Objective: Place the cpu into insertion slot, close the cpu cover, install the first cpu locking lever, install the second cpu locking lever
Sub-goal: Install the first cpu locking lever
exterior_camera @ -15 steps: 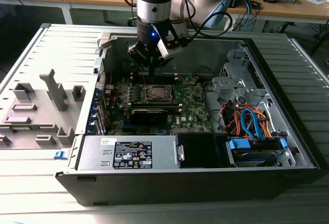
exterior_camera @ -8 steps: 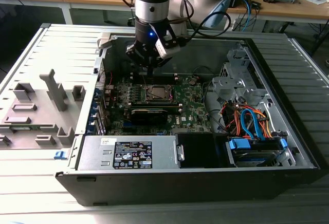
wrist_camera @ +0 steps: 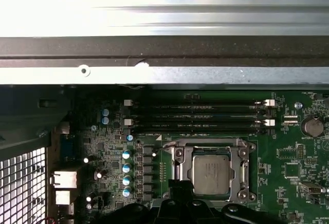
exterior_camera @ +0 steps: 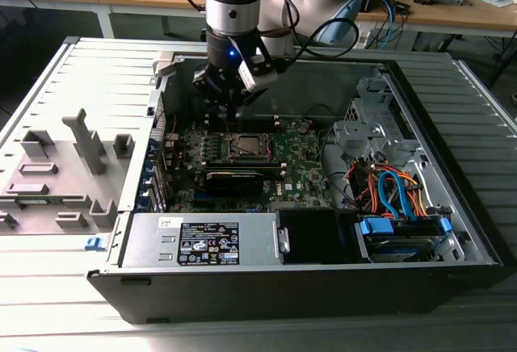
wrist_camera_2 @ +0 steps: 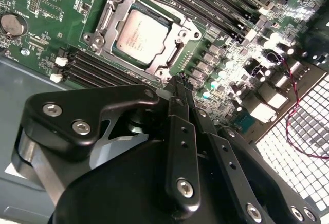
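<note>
Silver-topped cpu is already sitting in the insertion slot on the green motherboard, with the cpu cover down around it in both wrist views; the end effector hangs just beside the socket's edge with its fingers pressed together, gripping nothing; the open computer case sits on the table.

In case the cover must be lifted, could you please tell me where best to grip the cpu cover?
Probably its outer edge nearest the gripper, approached from above: the cpu cover lies flat as a thin frame around the cpu, so only its rim offers purchase.
</note>
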